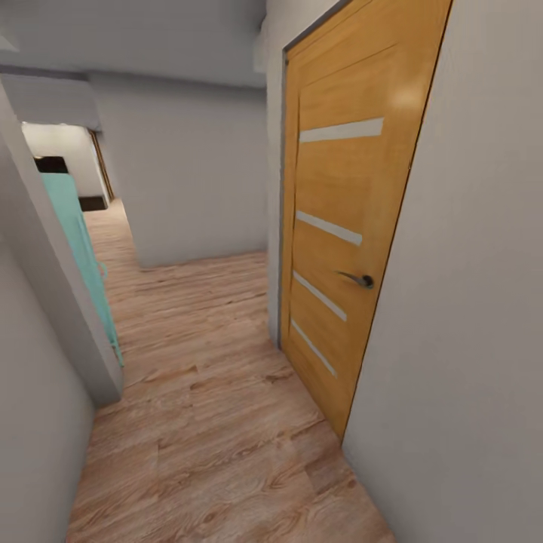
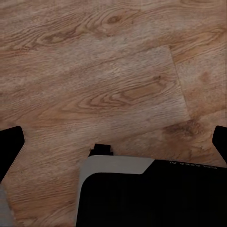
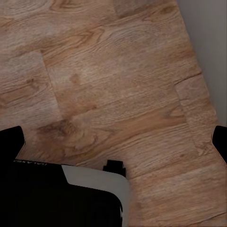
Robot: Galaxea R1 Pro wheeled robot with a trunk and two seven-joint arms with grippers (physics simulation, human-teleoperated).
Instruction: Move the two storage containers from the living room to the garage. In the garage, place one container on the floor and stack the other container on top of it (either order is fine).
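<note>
Narrow hallway of light wood-plank floor, closed orange wooden door with pale stripes and dark lever handle at right, teal panel at left, left hand and right hand fingers wide apart, empty, over planks.

No text can be read; small white letters on the robot base are too blurred.

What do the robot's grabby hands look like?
In the wrist views, each gripper shows two plain black fingertips at the picture's edges, flat and blunt. Below them sits a black robot body part with a pale grey rounded panel and small white lettering, too blurred to read. No cables show.
</note>
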